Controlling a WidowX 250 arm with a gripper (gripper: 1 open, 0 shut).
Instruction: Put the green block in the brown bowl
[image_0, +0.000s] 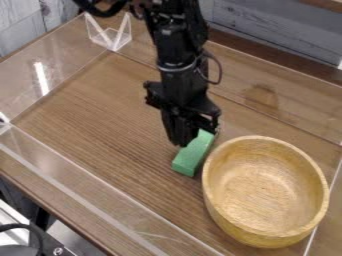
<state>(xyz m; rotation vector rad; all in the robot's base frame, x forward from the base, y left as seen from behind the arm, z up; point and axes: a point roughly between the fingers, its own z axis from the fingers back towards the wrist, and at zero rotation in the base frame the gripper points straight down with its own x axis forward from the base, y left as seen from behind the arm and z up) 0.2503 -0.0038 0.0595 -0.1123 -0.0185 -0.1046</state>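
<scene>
Fingers hide the green block's upper end.

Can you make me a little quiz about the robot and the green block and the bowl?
1. True or false: the green block is inside the bowl.
2. What is in the bowl? A) the block B) a ball C) nothing
3. Fill in: the pincer is right above the ____.

Key: 1. False, the block lies on the table just left of the bowl's rim. 2. C. 3. block.
</scene>
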